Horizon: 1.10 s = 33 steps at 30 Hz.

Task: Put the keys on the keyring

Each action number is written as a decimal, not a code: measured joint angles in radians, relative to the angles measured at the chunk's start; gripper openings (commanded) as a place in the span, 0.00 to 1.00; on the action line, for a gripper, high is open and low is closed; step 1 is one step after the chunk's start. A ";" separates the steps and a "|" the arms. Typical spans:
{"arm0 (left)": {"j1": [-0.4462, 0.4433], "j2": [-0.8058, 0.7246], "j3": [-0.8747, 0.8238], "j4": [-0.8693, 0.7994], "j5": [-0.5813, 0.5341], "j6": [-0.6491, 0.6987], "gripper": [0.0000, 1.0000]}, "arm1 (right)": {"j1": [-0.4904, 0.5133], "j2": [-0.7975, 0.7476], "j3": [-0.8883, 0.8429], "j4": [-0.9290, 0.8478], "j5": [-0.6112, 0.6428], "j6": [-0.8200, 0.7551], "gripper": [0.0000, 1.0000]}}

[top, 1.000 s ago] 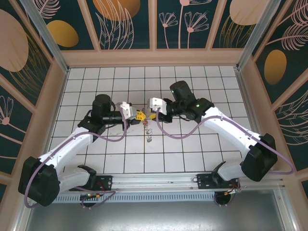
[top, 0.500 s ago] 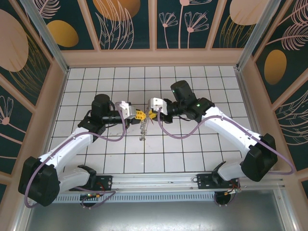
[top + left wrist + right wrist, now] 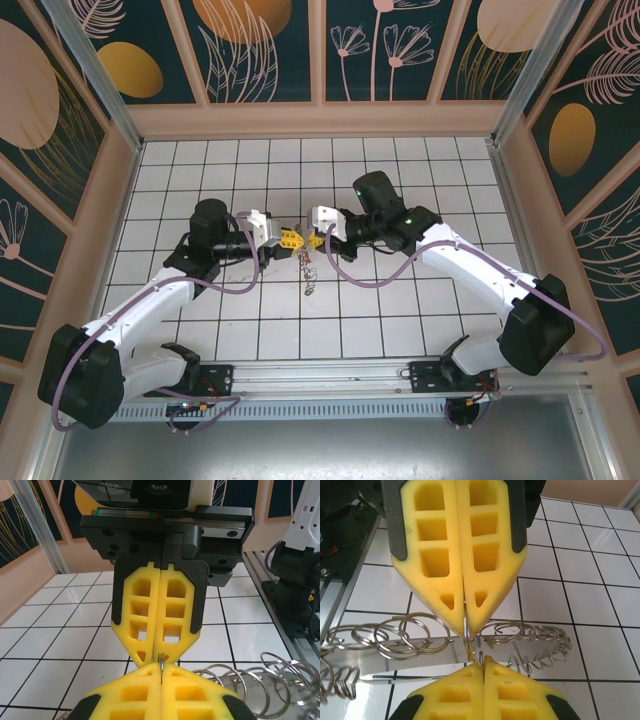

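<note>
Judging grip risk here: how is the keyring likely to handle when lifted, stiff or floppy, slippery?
Probably floppy overall: the keyring is thin wire, and its small rings are strung loosely along it, so they would likely swing. Likely light, being mostly thin wire. Possibly slippery: bare shiny metal.

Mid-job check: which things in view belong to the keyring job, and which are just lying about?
Part of the job:
- keyring, its wire pinched by both shut grippers
- small silvery rings hanging on it
- left gripper
- right gripper

Just there:
- tiled table
- purple cables
- metal rail at the near edge
</note>
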 measured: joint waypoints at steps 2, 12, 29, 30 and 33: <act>0.000 0.000 -0.002 -0.001 0.000 0.000 0.00 | -0.005 -0.002 -0.009 0.016 -0.009 0.021 0.00; 0.000 0.000 0.018 -0.081 0.011 0.107 0.00 | -0.031 -0.003 0.010 0.000 -0.079 0.103 0.00; 0.000 0.003 0.055 -0.114 0.006 0.112 0.00 | -0.073 -0.002 0.024 -0.019 -0.098 0.099 0.35; 0.000 0.003 0.055 -0.114 0.007 0.110 0.00 | -0.082 -0.011 0.004 -0.013 -0.096 0.100 0.36; 0.000 0.003 0.055 -0.114 0.011 0.109 0.00 | -0.104 -0.040 -0.054 0.000 -0.094 0.097 0.38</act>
